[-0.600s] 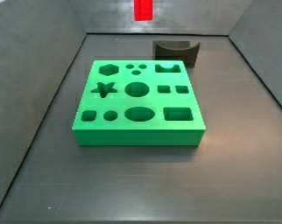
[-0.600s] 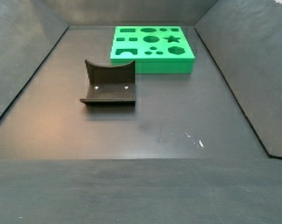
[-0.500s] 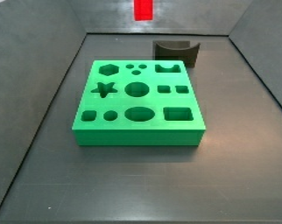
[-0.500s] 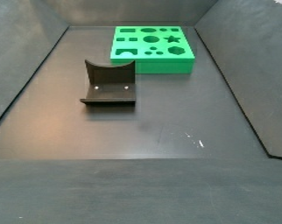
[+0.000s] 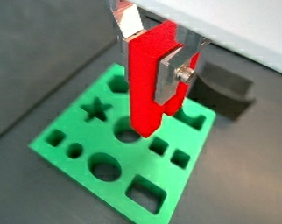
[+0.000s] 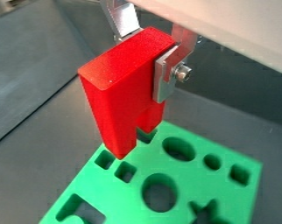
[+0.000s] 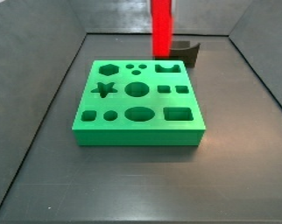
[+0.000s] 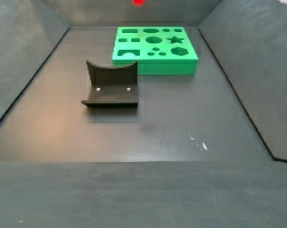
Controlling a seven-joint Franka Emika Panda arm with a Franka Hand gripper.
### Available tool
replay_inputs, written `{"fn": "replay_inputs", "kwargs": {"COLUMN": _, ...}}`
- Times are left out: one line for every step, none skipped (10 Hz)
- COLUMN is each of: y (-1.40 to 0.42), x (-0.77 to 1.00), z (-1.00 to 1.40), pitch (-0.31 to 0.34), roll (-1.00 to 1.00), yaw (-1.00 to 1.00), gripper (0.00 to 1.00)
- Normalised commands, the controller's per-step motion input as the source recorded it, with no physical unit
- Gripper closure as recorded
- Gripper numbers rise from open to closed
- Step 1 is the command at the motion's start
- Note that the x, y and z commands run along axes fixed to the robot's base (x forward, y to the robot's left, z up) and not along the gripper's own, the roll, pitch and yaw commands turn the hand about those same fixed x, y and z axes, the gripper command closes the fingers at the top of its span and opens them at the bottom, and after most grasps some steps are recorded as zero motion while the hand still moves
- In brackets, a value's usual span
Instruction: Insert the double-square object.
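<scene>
In both wrist views the gripper (image 5: 155, 54) fingers (image 5: 175, 72) clamp the double-square object (image 5: 148, 83) above the green block (image 5: 74, 144).

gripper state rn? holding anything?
Gripper: shut on the double-square object, held upright above the green block, as both wrist views show.

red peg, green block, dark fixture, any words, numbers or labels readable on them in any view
None: no text shows on the bright red double-square plastic peg held in the gripper above the green block with shaped holes, nor on the dark L-shaped fixture.
</scene>
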Motion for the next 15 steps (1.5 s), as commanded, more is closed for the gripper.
{"fn": "replay_inputs", "kwargs": {"y": 0.00, "x": 0.52, "z": -0.79, "pitch": -0.043, "roll": 0.24, "yaw": -0.65, "gripper": 1.00}}
{"fn": "replay_inputs", "kwargs": {"y": 0.00, "x": 0.49, "z": -0.74, "pitch": -0.009, "roll": 0.25, "yaw": -0.70, "gripper": 1.00}}
{"fn": "replay_inputs", "kwargs": {"y": 0.00, "x": 0.37, "z": -0.59, "pitch": 0.000, "roll": 0.19, "yaw": -0.82, "gripper": 1.00}}
{"fn": "replay_inputs", "kwargs": {"y": 0.01, "x": 0.27, "z": -0.51, "pitch": 0.000, "roll": 0.13, "yaw": -0.89, "gripper": 1.00}}
{"fn": "replay_inputs", "kwargs": {"y": 0.03, "x": 0.18, "z": -0.42, "pitch": 0.000, "roll": 0.11, "yaw": -0.91, "gripper": 1.00}}
{"fn": "replay_inputs", "kwargs": {"y": 0.02, "x": 0.00, "z": -0.26, "pitch": 0.000, "roll": 0.09, "yaw": -0.95, "gripper": 1.00}}
{"fn": "replay_inputs", "kwargs": {"y": 0.00, "x": 0.00, "z": -0.17, "pitch": 0.004, "roll": 0.07, "yaw": -0.96, "gripper": 1.00}}
{"fn": "replay_inputs", "kwargs": {"y": 0.00, "x": 0.00, "z": -0.17, "pitch": 0.010, "roll": 0.05, "yaw": -0.98, "gripper": 1.00}}
{"fn": "replay_inputs", "kwargs": {"y": 0.00, "x": 0.00, "z": -0.15, "pitch": 0.001, "roll": 0.03, "yaw": -0.99, "gripper": 1.00}}
{"fn": "replay_inputs", "kwargs": {"y": 0.00, "x": 0.00, "z": -0.16, "pitch": 0.003, "roll": 0.03, "yaw": -0.99, "gripper": 1.00}}
{"fn": "replay_inputs", "kwargs": {"y": 0.00, "x": 0.00, "z": -0.18, "pitch": 0.010, "roll": 0.04, "yaw": -0.98, "gripper": 1.00}}
{"fn": "replay_inputs", "kwargs": {"y": 0.00, "x": 0.00, "z": -0.19, "pitch": 0.016, "roll": 0.04, "yaw": -0.98, "gripper": 1.00}}
{"fn": "replay_inputs", "kwargs": {"y": 0.00, "x": 0.00, "z": -0.18, "pitch": 0.004, "roll": 0.02, "yaw": -1.00, "gripper": 1.00}}
{"fn": "replay_inputs", "kwargs": {"y": 0.02, "x": 0.00, "z": -0.24, "pitch": 0.031, "roll": 0.01, "yaw": -0.97, "gripper": 1.00}}
{"fn": "replay_inputs", "kwargs": {"y": 0.06, "x": 0.00, "z": -0.28, "pitch": 0.046, "roll": 0.02, "yaw": -0.94, "gripper": 1.00}}
